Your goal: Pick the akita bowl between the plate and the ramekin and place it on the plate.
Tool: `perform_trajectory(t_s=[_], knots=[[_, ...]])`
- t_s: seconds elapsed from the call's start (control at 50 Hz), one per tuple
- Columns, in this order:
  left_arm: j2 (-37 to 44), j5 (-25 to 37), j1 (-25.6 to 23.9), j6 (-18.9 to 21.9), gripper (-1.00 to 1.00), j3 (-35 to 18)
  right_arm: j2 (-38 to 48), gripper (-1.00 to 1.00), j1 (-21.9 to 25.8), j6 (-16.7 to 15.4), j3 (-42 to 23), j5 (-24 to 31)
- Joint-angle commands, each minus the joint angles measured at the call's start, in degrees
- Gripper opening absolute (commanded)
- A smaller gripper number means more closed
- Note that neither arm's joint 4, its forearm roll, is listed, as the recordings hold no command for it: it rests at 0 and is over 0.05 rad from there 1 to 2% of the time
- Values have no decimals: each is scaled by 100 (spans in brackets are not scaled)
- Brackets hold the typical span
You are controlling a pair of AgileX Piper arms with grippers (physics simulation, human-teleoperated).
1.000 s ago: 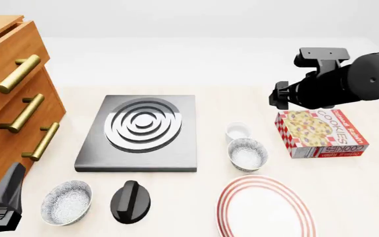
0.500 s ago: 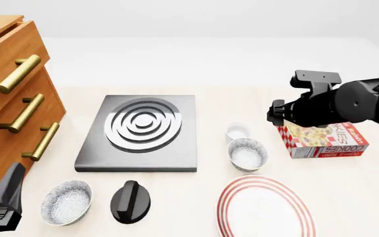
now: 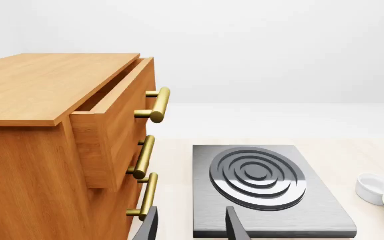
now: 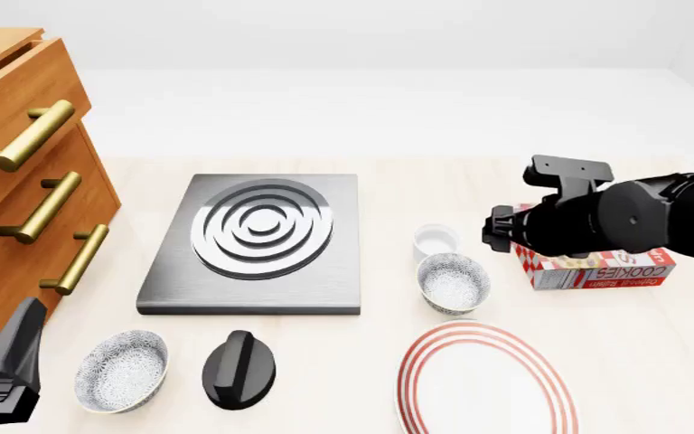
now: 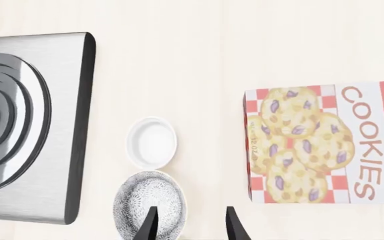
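The akita bowl (image 4: pixel 454 282), speckled white inside, sits between the small white ramekin (image 4: pixel 436 240) behind it and the red-ringed plate (image 4: pixel 486 380) in front. My right gripper (image 5: pixel 188 227) is open and empty. In its wrist view the akita bowl (image 5: pixel 150 204) lies beside one fingertip (image 5: pixel 148 225), with the ramekin (image 5: pixel 151 142) further along. My right arm (image 4: pixel 588 219) hovers above and just right of the bowl. The left gripper (image 3: pixel 190 227) stays open and empty at the table's front left corner, facing the stove.
A cookies box (image 4: pixel 595 258) lies under my right arm. A silver stove plate (image 4: pixel 257 240) fills the middle, with its black knob (image 4: pixel 239 369) and a second speckled bowl (image 4: pixel 122 369) in front. A wooden drawer cabinet (image 4: pixel 22 190) stands at the left.
My right arm has come down and a little left, now low over the cookies box near the akita bowl. The left arm has not moved.
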Motion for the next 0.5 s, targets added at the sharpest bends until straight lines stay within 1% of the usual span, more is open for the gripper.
perform_trajectory(t_s=[0.02, 0.16, 0.5], knots=[[0, 0, 0, 0, 100, 0, 3, 100, 27, 40, 204, -165], [0, 0, 0, 0, 100, 0, 93, 100, 58, 154, 342, -340], [0, 0, 0, 0, 100, 0, 402, 100, -23, 169, 396, -614]])
